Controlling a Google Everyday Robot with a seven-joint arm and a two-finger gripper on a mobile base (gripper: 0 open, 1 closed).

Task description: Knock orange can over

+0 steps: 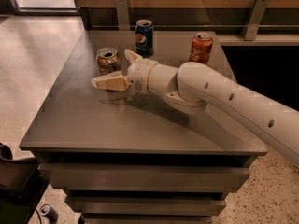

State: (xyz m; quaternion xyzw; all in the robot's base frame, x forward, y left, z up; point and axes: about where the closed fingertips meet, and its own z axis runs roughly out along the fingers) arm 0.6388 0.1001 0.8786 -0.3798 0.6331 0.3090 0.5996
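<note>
The orange can (108, 61), dull golden-brown with a silver top, stands upright at the back left of the dark grey table (140, 125). My gripper (113, 72) is at the end of the white arm (201, 90), which reaches in from the right. It sits right beside the can, at its front right. One pale finger (110, 82) lies low in front of the can and points left. The other fingertip (131, 56) sticks up just right of the can. The fingers stand spread, open, holding nothing.
A blue Pepsi can (144, 36) stands at the back centre and a red-orange can (201, 48) at the back right. A wall with metal brackets runs behind the table. A dark object (11, 171) and a small can (46, 212) are on the floor at lower left.
</note>
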